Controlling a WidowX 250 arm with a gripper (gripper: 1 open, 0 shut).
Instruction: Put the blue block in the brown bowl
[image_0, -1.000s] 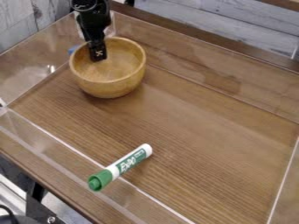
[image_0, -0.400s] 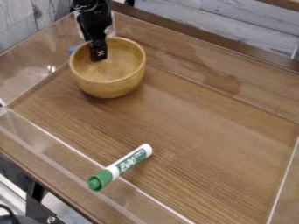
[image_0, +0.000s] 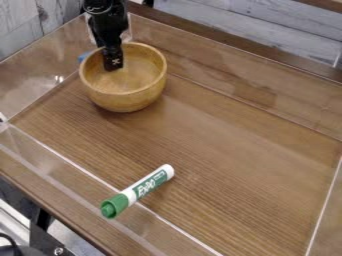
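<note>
The brown bowl (image_0: 139, 86) stands at the back left of the wooden table. My gripper (image_0: 111, 60) points straight down into it, its dark fingers reaching inside near the left part of the hollow. They look spread, with nothing visibly held between them. A small speck of blue, apparently the blue block (image_0: 84, 61), shows just left of the fingers outside the bowl's back-left rim; most of it is hidden.
A green-and-white marker pen (image_0: 136, 191) lies near the front of the table. Low transparent walls (image_0: 40, 150) run around the wooden surface. A pale wall stands behind at the back right.
</note>
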